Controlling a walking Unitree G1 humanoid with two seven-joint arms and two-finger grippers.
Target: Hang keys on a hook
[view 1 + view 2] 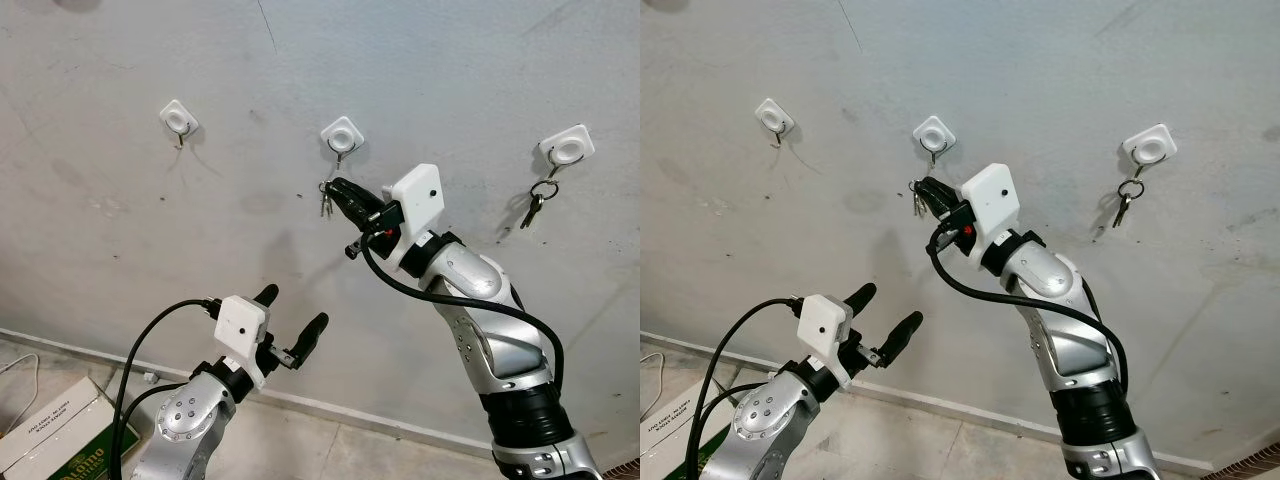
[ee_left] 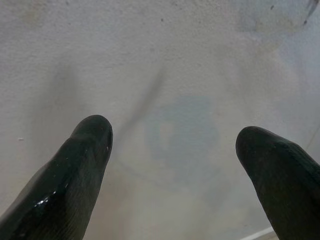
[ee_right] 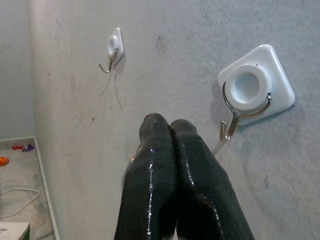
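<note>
while pinched in the right pincer (image 1: 338,190), keys (image 1: 325,202) dangle just below the middle hook (image 1: 342,140).

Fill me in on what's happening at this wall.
The robot is hanging keys. Its right gripper is raised to the wall, shut on a set of keys just below the middle hook; the keys are not on it yet. The right hook already holds keys, and the left hook is bare. The left gripper is open, held low and apart from the wall.
</note>
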